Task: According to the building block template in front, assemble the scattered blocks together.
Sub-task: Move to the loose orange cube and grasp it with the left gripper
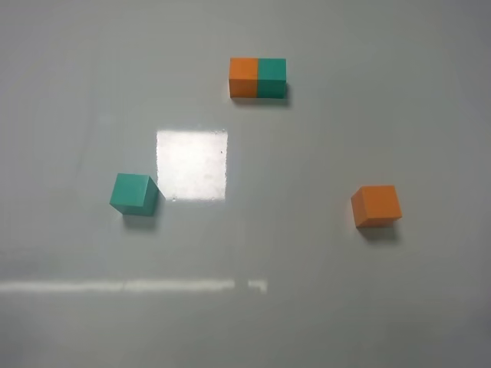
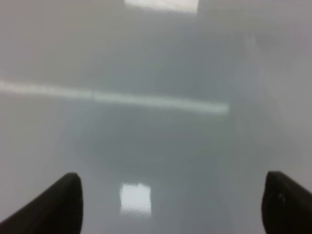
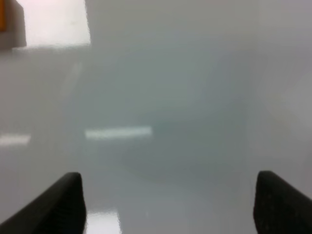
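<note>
Building block template is lying joined on the grey table. Teal cube is sitting left of and nearer than the template, and orange cube right of and nearer, both well apart from it. Left gripper and right gripper are hovering released and empty. Assembly is apparently not yet begun; the next move is calling for a descent onto one cube.

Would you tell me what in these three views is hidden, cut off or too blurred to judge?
Exterior high: both arms are out of frame; only the teal cube, orange cube and template show.
Right wrist: an orange sliver is cut off by the edge; cube or template, I cannot tell.
Left wrist: blurred; the left gripper sees no block.
</note>
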Robot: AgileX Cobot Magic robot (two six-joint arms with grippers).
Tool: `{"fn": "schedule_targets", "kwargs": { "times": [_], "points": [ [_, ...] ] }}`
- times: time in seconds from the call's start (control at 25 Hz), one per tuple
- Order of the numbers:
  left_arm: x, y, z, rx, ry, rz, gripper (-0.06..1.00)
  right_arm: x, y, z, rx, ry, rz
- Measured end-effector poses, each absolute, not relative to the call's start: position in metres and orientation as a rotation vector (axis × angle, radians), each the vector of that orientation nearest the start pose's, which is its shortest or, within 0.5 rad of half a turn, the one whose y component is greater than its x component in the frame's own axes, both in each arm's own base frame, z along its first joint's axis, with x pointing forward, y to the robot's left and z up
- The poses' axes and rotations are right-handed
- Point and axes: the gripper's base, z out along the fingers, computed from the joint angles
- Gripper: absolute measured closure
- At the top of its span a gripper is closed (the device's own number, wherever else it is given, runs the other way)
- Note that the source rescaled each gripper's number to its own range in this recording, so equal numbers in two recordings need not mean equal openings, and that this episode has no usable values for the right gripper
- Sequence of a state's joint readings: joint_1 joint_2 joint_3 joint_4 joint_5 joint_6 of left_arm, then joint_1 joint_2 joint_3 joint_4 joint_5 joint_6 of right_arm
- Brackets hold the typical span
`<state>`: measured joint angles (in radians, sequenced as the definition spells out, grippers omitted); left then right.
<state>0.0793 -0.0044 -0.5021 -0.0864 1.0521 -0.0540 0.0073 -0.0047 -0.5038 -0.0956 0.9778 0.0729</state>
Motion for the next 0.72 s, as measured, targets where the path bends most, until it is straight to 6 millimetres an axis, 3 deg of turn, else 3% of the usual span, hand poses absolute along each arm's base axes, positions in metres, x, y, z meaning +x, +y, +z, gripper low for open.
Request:
{"fn": "schedule_targets", "kwargs": {
  "times": [0.72],
  "points": [
    [-0.0050, -0.0081, 0.2791, -0.088, 2.029, -0.073, 0.14, -0.0031, -0.0072, 0.2854, 0.065, 1.949, -0.059]
  ]
}}
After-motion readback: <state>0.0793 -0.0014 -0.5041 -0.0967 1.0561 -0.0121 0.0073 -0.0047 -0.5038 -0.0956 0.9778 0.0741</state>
